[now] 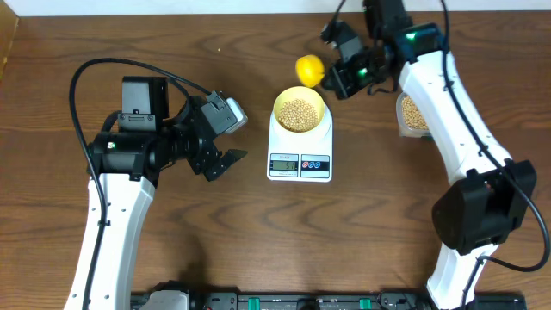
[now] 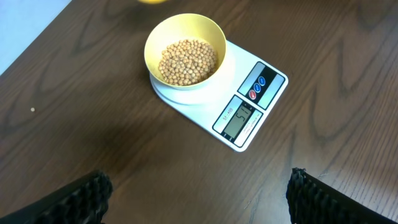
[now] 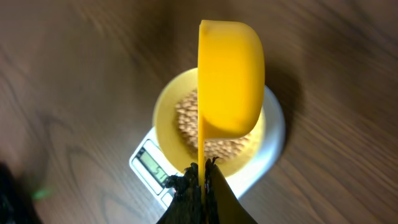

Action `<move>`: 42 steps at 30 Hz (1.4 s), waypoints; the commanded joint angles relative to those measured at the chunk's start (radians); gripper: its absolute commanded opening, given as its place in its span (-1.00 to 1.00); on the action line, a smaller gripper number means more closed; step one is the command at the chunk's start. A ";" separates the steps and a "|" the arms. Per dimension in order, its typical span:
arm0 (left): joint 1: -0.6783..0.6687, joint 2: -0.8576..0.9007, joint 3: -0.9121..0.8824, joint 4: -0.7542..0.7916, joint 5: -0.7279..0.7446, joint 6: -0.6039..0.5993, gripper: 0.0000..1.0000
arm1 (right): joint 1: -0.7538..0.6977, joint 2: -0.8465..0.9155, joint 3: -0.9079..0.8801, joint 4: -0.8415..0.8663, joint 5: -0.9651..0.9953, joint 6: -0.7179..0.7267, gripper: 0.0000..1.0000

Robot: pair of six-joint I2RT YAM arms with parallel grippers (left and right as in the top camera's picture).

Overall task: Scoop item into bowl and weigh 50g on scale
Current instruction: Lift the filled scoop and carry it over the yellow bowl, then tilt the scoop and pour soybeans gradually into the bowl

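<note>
**A:** Status?

**B:** The table [image 1: 172, 52] has the scale [image 1: 300, 155] at centre, where both my arms can reach it. Its display [image 2: 239, 118] faces my base. The tub [image 1: 413, 112] of stock sits to the right, partly under my right arm and close by for refills.

**A:** And the bowl?

**B:** The bowl [image 1: 299, 113] is upright on the scale's platform, so every added bean registers. It is roughly half full.

**A:** What are the hands doing?

**B:** My left hand [image 2: 199, 208] is empty, with its fingers spread wide. It is parked high and to the left of the scale, apart from it. I think that spot gives its camera a clean look at the display. My right hand [image 3: 200, 180] is pinching the scoop [image 3: 231, 78] by the handle. It holds the scoop above the bowl's far rim, rolled on its side so the load tips into the bowl.

**A:** Anything left in the scoop?

**B:** I can't tell, because the right wrist view only sees its back.

**A:** Where are the beans?

**B:** The beans [image 2: 186, 61] are heaped in the bowl, and the rest are in the tub. I see one stray bean on the table.

**A:** What does the scale read?

**B:** The digits are too small for me to trust. My guess is we are near target, so the next step is to trim by a few beans.
</note>
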 commanded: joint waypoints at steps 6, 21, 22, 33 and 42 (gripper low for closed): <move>0.004 0.008 -0.007 -0.002 0.013 -0.010 0.84 | 0.027 -0.031 -0.011 -0.010 0.020 -0.065 -0.98; 0.004 0.008 -0.007 -0.002 0.013 -0.010 0.84 | 0.053 0.019 -0.022 -0.021 0.071 -0.148 -0.98; 0.004 0.008 -0.007 -0.002 0.013 -0.010 0.84 | 0.056 0.020 -0.024 -0.022 0.082 -0.151 -0.98; 0.004 0.008 -0.007 -0.002 0.013 -0.010 0.84 | 0.093 0.067 -0.024 -0.047 0.195 -0.154 -0.98; 0.004 0.008 -0.007 -0.002 0.013 -0.010 0.84 | 0.097 0.098 -0.024 -0.048 0.205 -0.154 -0.97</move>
